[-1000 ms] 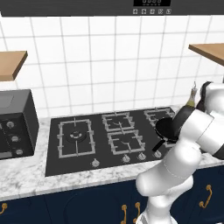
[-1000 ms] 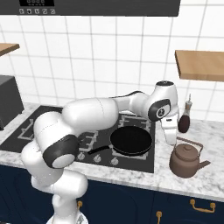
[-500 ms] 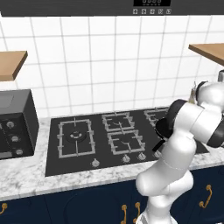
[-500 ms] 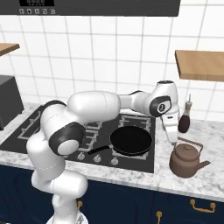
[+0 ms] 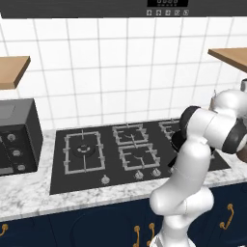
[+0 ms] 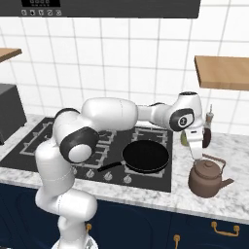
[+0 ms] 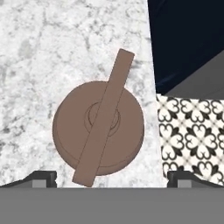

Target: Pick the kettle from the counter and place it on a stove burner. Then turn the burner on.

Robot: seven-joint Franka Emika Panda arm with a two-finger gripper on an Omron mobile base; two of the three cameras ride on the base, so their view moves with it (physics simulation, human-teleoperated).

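The brown kettle [image 6: 209, 178] stands upright on the marble counter [image 6: 232, 146], to the right of the black cooktop. Seen from straight above in the hand view, the kettle [image 7: 98, 133] has its flat handle running diagonally across the lid. My gripper [image 6: 197, 156] points down just above the left side of the handle. It is open, and its fingertips [image 7: 41, 177] stand wide apart on either side of the kettle without touching it. The large burner [image 5: 84, 150] with its wide square grate is at the far left of the cooktop.
A black frying pan [image 6: 146, 155] sits on the cooktop's right burner, close to the kettle. Two slim bottles [image 6: 208, 130] stand behind the kettle by the wall. Knobs [image 5: 139, 174] line the cooktop's front edge. The counter edge [image 7: 151, 65] lies right beside the kettle, and a wooden shelf [image 6: 221, 72] hangs above.
The hand has shifted slightly right to a spot over the kettle, and the elbow has swung round. The kettle and the pan have not moved.
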